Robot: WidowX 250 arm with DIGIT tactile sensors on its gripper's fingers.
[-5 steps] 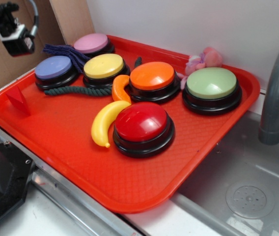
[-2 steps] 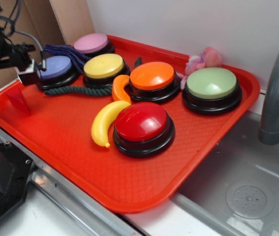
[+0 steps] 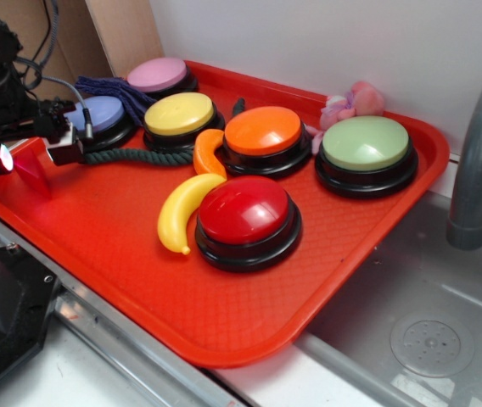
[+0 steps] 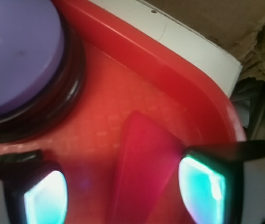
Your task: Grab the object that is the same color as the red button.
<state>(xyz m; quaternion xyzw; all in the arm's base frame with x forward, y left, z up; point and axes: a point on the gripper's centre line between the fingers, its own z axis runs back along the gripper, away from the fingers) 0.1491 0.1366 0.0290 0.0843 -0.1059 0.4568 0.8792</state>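
At the far left of the exterior view, the pincer (image 3: 30,153) sits low at the left corner of the red tray (image 3: 139,280), its two pale pads spread apart with the small red wedge (image 3: 30,168) standing between them. The wrist view shows the wedge (image 4: 144,172) as a smooth, plain plastic block with a pointed top; the right pad (image 4: 202,189) appears to meet its edge, while the left pad (image 4: 46,198) stands clear of it. The tray floor carries a fine embossed grid and a raised, rounded rim. Just beyond the pincer lies a domed lavender button (image 3: 105,114) on a black base, with a dark green twisted rope (image 3: 139,156) along its near side. Further right sit a yellow button (image 3: 179,114), a curved orange toy (image 3: 207,151) and a glossy yellow banana (image 3: 183,212). The large red button (image 3: 245,212), round, domed and glossy on a black base, rests mid-tray touching the banana, well apart from the wedge. A sage-green button (image 3: 366,144) occupies the far right.
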